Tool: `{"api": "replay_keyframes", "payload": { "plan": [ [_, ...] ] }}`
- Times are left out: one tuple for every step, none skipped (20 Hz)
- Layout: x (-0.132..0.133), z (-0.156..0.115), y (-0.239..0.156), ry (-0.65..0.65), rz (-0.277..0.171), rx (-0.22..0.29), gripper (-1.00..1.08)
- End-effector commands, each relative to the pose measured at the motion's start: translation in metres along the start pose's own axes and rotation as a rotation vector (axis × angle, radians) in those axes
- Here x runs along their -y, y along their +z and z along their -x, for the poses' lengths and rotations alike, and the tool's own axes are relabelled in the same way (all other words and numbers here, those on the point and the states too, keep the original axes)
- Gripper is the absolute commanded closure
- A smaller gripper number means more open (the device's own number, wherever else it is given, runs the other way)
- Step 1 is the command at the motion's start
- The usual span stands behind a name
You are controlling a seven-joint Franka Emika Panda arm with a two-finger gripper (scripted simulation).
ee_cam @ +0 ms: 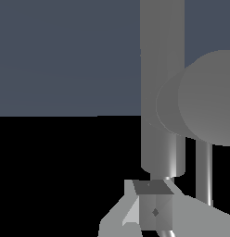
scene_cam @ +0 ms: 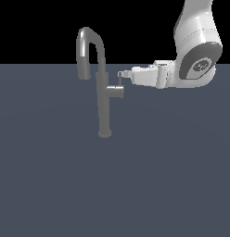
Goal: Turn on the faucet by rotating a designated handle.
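The faucet (scene_cam: 104,104) is a slim grey column with a high hooked spout (scene_cam: 87,39), standing on the flat floor. A stubby cylinder (scene_cam: 116,91) branches off the column toward the exterior view's right. The handle (scene_cam: 120,81), a thin short rod, rises from that cylinder. My gripper (scene_cam: 120,74) reaches in level from the exterior view's right. Its fingertips sit at the rod's upper end and look to be touching it. In the wrist view the handle (ee_cam: 203,171) lies beside the fingers of my gripper (ee_cam: 151,208), not between them. The gripper is shut on nothing.
The blue-grey floor (scene_cam: 52,185) stretches flat around the faucet base (scene_cam: 104,134). My white arm (scene_cam: 198,60) hangs in from the exterior view's upper right. In the wrist view the column (ee_cam: 162,69) stands just past the fingertips.
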State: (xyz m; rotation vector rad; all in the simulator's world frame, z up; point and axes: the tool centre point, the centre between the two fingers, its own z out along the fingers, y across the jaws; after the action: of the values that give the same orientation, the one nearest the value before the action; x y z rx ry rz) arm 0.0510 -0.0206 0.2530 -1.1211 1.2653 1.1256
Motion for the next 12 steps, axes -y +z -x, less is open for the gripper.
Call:
{"api": "replay_keyframes", "payload": {
  "plan": [
    [-0.007, 0.003, 0.0, 0.0, 0.0, 0.0, 1.08],
    [-0.009, 0.004, 0.0, 0.0, 0.0, 0.0, 1.08],
    [-0.012, 0.005, 0.0, 0.0, 0.0, 0.0, 1.08],
    [-0.015, 0.007, 0.0, 0.0, 0.0, 0.0, 1.08],
    [-0.018, 0.008, 0.0, 0.0, 0.0, 0.001, 1.08],
    [-0.018, 0.008, 0.0, 0.0, 0.0, 0.001, 1.08],
    [-0.014, 0.005, 0.0, 0.001, -0.003, -0.001, 1.08],
    [-0.017, 0.005, 0.0, 0.001, -0.003, -0.001, 1.08],
    [-0.02, 0.005, 0.0, 0.0, -0.003, -0.001, 1.08],
    [-0.024, 0.005, 0.0, 0.0, -0.003, -0.001, 1.08],
    [-0.027, 0.005, 0.0, 0.0, -0.002, -0.001, 1.08],
    [-0.03, 0.005, 0.0, 0.0, -0.002, -0.001, 1.08]
  ]
}}
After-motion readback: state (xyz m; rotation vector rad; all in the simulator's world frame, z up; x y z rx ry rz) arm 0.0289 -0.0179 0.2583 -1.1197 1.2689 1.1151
